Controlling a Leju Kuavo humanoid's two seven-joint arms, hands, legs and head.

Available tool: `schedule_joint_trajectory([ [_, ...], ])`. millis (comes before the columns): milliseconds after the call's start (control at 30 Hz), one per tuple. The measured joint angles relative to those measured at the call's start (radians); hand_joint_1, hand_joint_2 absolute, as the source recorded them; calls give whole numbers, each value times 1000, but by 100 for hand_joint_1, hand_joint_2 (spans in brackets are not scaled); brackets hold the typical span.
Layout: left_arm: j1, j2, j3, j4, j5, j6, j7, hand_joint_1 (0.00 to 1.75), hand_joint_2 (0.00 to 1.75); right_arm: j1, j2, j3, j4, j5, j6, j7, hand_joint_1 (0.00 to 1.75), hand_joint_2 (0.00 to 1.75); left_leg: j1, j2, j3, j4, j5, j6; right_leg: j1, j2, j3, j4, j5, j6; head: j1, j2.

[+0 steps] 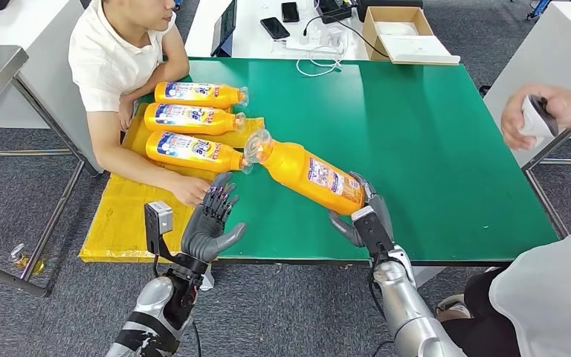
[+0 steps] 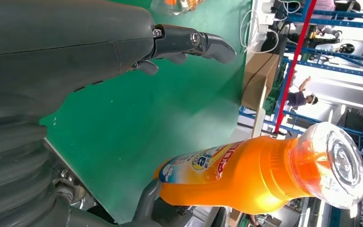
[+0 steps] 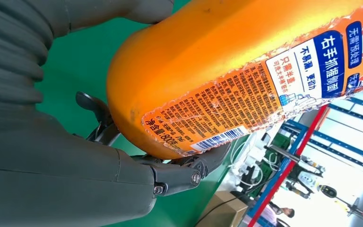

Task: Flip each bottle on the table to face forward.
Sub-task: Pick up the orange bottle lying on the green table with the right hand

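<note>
The orange detergent bottle [image 1: 311, 173] lies tilted over the green table [image 1: 431, 134], its base gripped by the right hand [image 1: 363, 212], back label up. The left hand [image 1: 213, 223] hovers empty, fingers spread. Held only at the base, the bottle could slip mid-turn and knock the three bottles [image 1: 193, 119] lying near its cap

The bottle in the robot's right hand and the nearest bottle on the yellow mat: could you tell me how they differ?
The held bottle is gripped at its base by the right hand and lies at a slant over the green table; the mat bottle lies free. The held one shows its fine-print label, the mat one its blue-and-white label. Both are orange with clear caps.
</note>
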Motion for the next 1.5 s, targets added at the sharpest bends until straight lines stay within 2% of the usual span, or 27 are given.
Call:
schedule_joint_trajectory([
  [267, 26, -5, -15, 0, 19, -69, -17, 0, 175, 41, 28, 51, -93, -88, 41, 0, 175, 175, 0, 0, 0, 0, 0, 0, 0, 0, -1, 0, 0, 0, 0, 0],
  [567, 46, -6, -29, -9, 26, -125, -47, 0, 175, 61, 45, 115, -137, -103, 42, 0, 175, 175, 0, 1, 0, 0, 0, 0, 0, 0, -1, 0, 0, 0, 0, 0],
  [733, 53, -15, -61, -50, 27, -208, -111, 0, 175, 67, 99, 259, -137, -115, 79, 0, 175, 175, 0, 1, 0, 0, 0, 0, 0, 0, -1, 0, 0, 0, 0, 0],
  [867, 56, -15, -64, -55, 14, -211, -132, 0, 175, 65, 118, 298, -127, -125, 84, 0, 175, 175, 0, 1, 0, 0, 0, 0, 0, 0, -1, 0, 0, 0, 0, 0],
  [1000, 58, -15, -64, -57, -17, -178, -173, 0, 175, 62, 132, 322, -115, -126, 85, 1, 175, 175, 0, 0, 0, 0, 0, 0, 0, 0, -1, 0, 0, 0, 0, 0],
  [1167, 67, -15, -63, -100, -105, -57, -237, 0, 175, 73, 155, 361, -105, -128, 89, 0, 175, 175, 0, 1, 0, 0, 0, 0, 0, 0, -1, 0, 0, 0, 0, 0],
  [1500, 78, -15, -76, -187, -196, 102, -309, 0, 175, 96, 187, 432, -92, -128, 97, 1, 175, 175, 0, 1, 0, 0, 0, 0, 0, 0, -1, 0, 0, -1, 0, 0],
])
